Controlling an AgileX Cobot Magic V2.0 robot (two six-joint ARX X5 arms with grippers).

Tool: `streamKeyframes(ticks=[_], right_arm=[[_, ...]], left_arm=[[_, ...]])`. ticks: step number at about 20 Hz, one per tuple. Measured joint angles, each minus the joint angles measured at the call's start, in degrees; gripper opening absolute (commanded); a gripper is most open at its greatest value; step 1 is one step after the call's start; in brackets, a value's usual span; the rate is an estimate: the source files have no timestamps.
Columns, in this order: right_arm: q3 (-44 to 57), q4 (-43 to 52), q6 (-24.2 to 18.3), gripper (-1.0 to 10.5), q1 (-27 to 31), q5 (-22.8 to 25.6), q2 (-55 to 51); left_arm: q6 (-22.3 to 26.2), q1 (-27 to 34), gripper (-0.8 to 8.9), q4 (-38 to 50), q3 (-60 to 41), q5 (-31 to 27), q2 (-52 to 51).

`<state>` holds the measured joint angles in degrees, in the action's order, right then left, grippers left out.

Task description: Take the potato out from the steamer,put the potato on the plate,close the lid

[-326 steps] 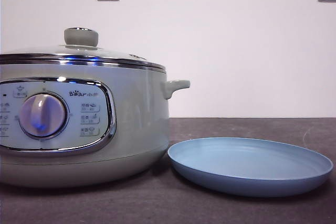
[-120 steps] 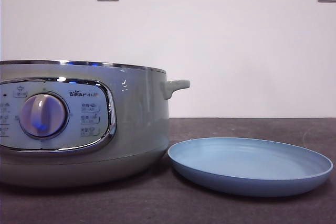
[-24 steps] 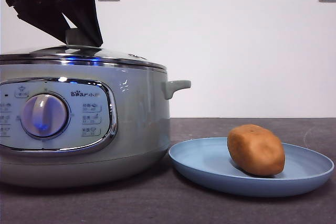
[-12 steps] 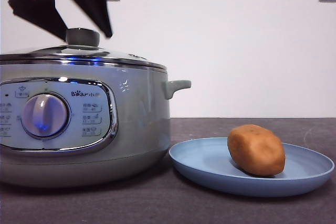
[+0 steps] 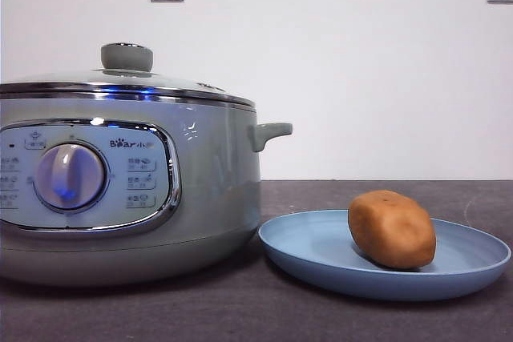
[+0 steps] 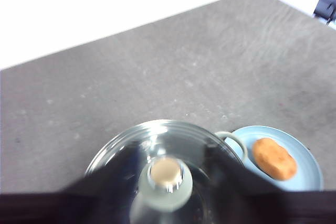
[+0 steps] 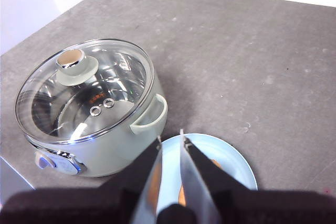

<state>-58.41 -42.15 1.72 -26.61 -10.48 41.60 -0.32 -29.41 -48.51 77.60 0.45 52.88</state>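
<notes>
Orange-brown potato (image 5: 392, 229) lies on the plate (image 5: 321, 250); the lid (image 5: 126, 82) covers the steamer (image 5: 216, 182). Left end effector (image 6: 167, 182) spread above the knob. Right end effector (image 7: 171, 141) nearly pressed together, empty.

- I see the steamer (image 5: 128, 182): big round pale grey-green cooker, chrome-framed panel with silver dial and "Bear" logo facing the front camera, small side handle pointing toward the plate. It stands upright on the dark table.
- The lid (image 5: 120, 84): domed glass, shiny chrome rim, pale grey-green knob on top. It sits level and closed on the steamer; through the glass from my right wrist camera the pot interior looks shiny metal.
- The plate (image 5: 321, 250): wide shallow light-blue, low rim, flat on the table just beside the steamer's handle side.
- The potato (image 5: 392, 229): smooth orange-brown oval lying on its side on the plate, near the middle.
</notes>
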Motion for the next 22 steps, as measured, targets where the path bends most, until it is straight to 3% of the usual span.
streamKeyframes(ticks=[2,5,9,13,17,22], right_arm=[[0.0,0.0,0.0,-0.2,0.0,0.0,0.0],[0.0,0.0,0.0,-0.2,0.0,-0.3,0.0],[0.0,0.0,0.0,-0.2,0.0,-1.5,0.0],[0.0,-0.2,0.0,-0.2,0.0,-1.3,0.0],[0.0,-0.2,0.0,-0.2,0.0,-1.3,0.0],[0.0,-0.2,0.0,-0.2,0.0,-1.3,0.0]], left_arm=[[0.3,0.0,-0.08,-2.2,0.0,-0.1,-3.8],[0.2,0.0,-0.08,-5.5,0.0,-0.7,-8.2],[0.2,0.0,-0.08,-9.2,-0.4,-6.0,-10.4],[-0.4,0.0,-0.08,-9.4,-5.9,-6.3,-12.5],[-3.4,0.0,-0.03,-15.1,-7.2,-6.3,-10.8],[-3.9,0.0,-0.03,-15.4,-7.2,-6.3,-7.3]])
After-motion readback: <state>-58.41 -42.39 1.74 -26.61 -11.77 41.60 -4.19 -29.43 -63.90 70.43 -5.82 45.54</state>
